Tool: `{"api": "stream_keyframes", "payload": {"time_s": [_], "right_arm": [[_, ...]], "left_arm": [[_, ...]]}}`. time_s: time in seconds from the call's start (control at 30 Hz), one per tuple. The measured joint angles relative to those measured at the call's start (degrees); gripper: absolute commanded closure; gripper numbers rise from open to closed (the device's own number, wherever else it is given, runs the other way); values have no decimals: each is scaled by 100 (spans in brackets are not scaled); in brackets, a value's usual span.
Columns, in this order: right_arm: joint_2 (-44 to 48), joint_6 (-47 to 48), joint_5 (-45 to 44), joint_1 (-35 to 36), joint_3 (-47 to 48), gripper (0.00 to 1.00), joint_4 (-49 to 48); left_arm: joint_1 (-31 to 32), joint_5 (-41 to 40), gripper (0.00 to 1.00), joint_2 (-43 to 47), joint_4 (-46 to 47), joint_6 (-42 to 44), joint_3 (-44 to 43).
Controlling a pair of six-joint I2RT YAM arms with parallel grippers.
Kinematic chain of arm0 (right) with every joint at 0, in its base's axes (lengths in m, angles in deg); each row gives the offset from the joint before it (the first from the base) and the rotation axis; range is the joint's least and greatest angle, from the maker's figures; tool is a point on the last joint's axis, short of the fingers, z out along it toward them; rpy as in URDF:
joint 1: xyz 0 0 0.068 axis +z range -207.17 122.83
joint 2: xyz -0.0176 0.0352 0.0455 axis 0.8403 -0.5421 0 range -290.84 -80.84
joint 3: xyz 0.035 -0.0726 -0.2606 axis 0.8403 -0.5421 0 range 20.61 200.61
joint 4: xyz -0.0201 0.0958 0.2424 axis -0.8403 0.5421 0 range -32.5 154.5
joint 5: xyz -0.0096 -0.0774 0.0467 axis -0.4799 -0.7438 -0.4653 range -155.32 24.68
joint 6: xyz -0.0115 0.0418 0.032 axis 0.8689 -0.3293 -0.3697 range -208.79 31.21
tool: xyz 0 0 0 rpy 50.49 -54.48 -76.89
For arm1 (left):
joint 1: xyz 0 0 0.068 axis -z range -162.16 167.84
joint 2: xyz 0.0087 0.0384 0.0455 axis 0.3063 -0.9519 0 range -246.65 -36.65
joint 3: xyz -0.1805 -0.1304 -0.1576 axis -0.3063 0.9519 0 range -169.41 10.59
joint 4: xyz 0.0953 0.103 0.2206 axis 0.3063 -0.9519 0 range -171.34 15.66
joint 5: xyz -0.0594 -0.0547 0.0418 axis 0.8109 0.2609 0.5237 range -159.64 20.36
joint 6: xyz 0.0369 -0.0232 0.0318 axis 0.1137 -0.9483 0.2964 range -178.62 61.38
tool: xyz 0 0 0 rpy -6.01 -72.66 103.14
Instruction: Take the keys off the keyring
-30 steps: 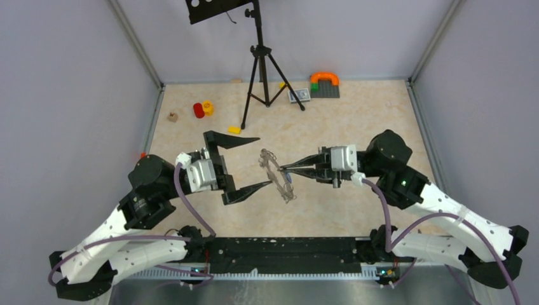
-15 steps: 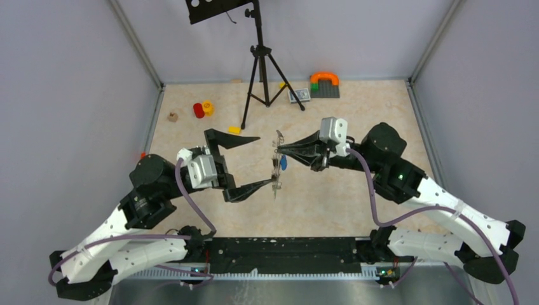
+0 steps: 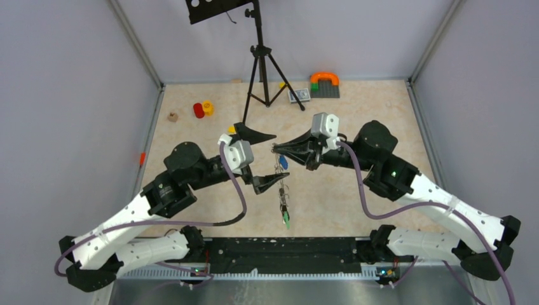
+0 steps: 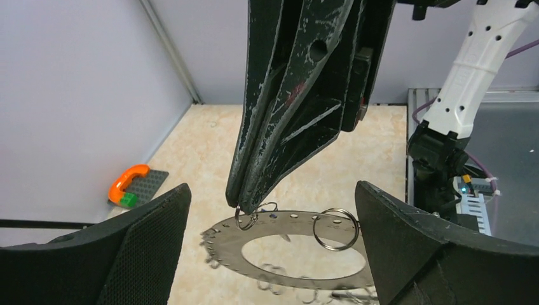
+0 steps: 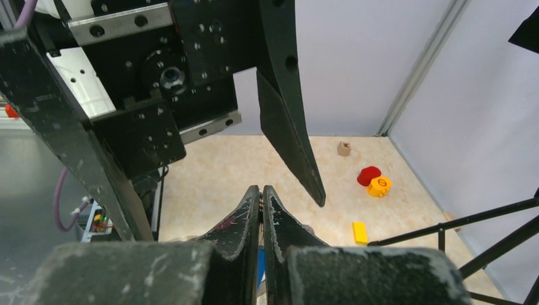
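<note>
The keyring [image 3: 279, 170] hangs edge-on from my right gripper [image 3: 276, 150], which is shut on a small wire ring at its rim. The keys [image 3: 283, 202] dangle below it, a green tag [image 3: 286, 220] lowest and a blue tag [image 3: 282, 162] near the top. My left gripper [image 3: 281, 155] is open, with one finger on each side of the ring and neither touching it. In the left wrist view the flat grey keyring [image 4: 286, 223] lies between my open fingers [image 4: 152, 254], with the right gripper's tips [image 4: 245, 204] pinching the small wire ring. In the right wrist view my right gripper [image 5: 261, 190] is shut.
A black tripod [image 3: 260, 63] stands at the back centre. A grey plate with an orange arch [image 3: 324, 82] is behind it to the right. Red and yellow pieces [image 3: 203, 109], a small wooden block [image 3: 172, 117] and a yellow block [image 5: 360, 232] lie at the back left. Walls enclose three sides.
My left arm moved right and forward, so its open fingers now straddle the ring. The right gripper shifted slightly left, and the keys swung down to hang below the ring.
</note>
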Motion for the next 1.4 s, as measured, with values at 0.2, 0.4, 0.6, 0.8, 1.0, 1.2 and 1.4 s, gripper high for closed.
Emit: {"api": "stream_keyframes", "payload": {"time_s": [0.2,0.4,0.6,0.8,1.0,1.2,1.4], "right_arm": [[-4,-74,-9,0,0,100,-20],[-4,-114,-28,0,0,100,-20],[-4,-114,-70,0,0,100,37],[-4,-96,-227,0,0,100,114],[-4,-87,-437,0,0,100,225],[-4,-92,-396,0,0,100,219],[13,-92,-184,0,-2,100,184]], "left_arm": [[4,-256,2,-85,-140,-2,7],[7,-542,2,-24,-168,2,13],[9,-894,2,-2,-264,22,13],[11,-999,2,120,-404,26,15],[11,-887,2,391,-433,17,98],[11,-501,2,400,-350,-52,306],[11,-350,2,4,-195,-236,345]]}}
